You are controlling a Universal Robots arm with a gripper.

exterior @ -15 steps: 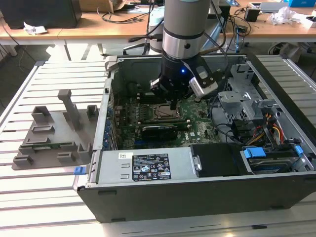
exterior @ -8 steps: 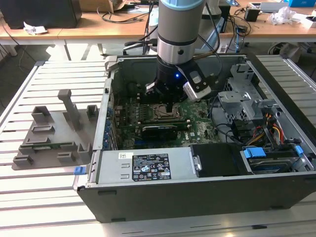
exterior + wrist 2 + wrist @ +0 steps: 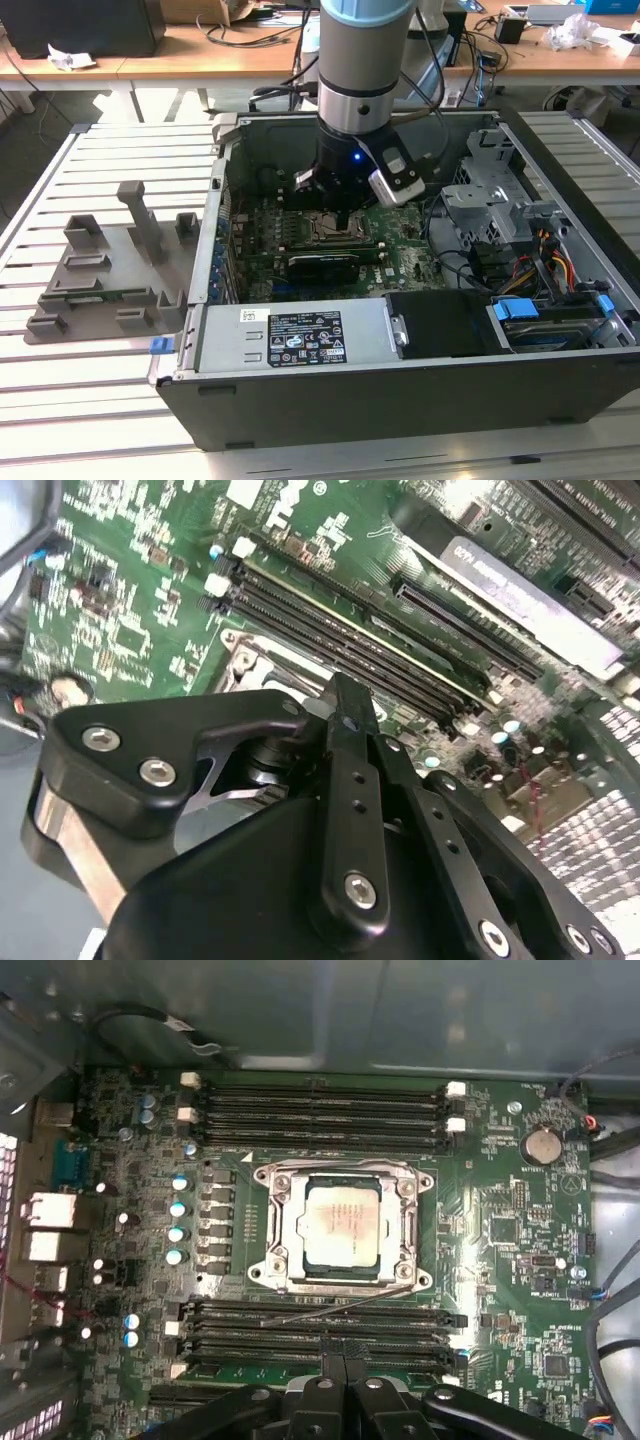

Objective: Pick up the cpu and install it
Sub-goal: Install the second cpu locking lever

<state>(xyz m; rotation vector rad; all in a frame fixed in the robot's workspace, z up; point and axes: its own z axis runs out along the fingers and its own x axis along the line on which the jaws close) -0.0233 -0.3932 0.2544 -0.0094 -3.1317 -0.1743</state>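
**CPU sits in the socket, claw closed above the board**

Starting at the exterior view's left: a grey holder block [image 3: 105, 270] lies on the slatted worktop [image 3: 90, 410], just beside the open computer case [image 3: 400, 390]. Nothing on the holder is near the arm.

Moving across into the case, the arm [image 3: 362, 70] reaches straight down over the green motherboard [image 3: 410, 265], and the claw [image 3: 343, 210] hangs low over the socket area, a blue light glowing on its body. Black memory slots and a dark card lie just in front of it.

In the first wrist view, there it is: the cpu [image 3: 343, 1222], silver top up, lies flat inside the metal socket frame [image 3: 343, 1228], square to it and in the middle of the board. Memory slots [image 3: 320, 1115] run along one side of the frame, more slots [image 3: 320, 1325] along the other. A thin metal lever [image 3: 340, 1303] lies slanted across the nearer slots, just beside the frame.

The claw's fingers [image 3: 345, 1385] show pressed together, nothing between them, apart from the cpu. In the second wrist view the fingers [image 3: 350, 780] again stand closed and empty above the board.

At the exterior view's right: drive cages [image 3: 490, 190], bundled cables [image 3: 545, 260] and a blue-tabbed drive [image 3: 545, 325].
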